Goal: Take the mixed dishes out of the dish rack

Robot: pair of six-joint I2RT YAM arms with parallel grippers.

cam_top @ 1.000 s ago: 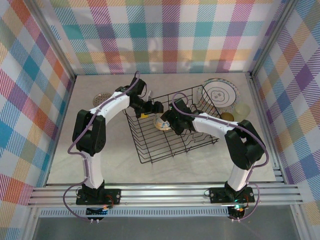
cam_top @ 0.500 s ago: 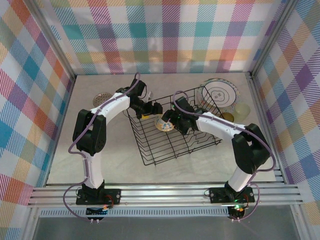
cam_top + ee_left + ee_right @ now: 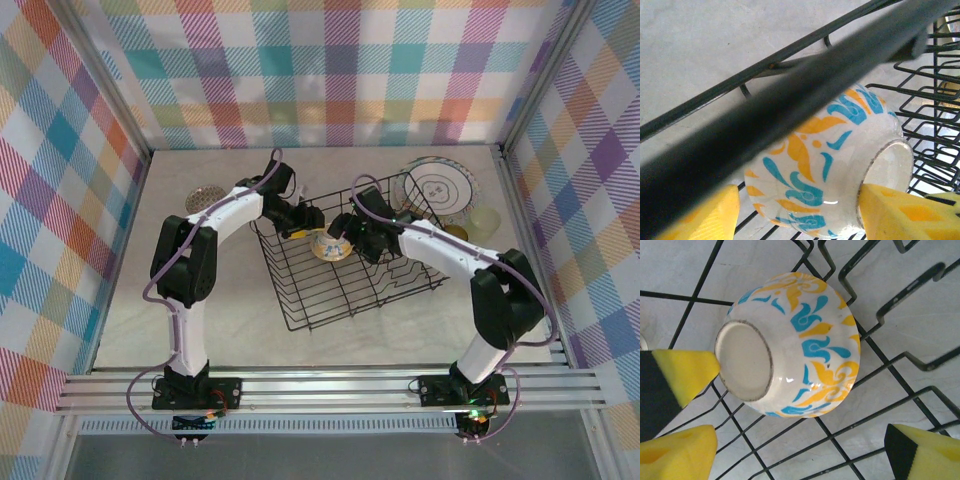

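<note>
The left gripper reaches in over the rim of the dish rack, its jaws spread to either side of a small bowl patterned in blue and orange. One yellow pad touches the bowl's foot. The other stands just short of its wall, so nothing is clamped. The bowl lies tipped on its side on the rack's wire floor. The right gripper faces it from the opposite side, jaws wide and empty, the bowl just ahead of its fingertips.
</note>
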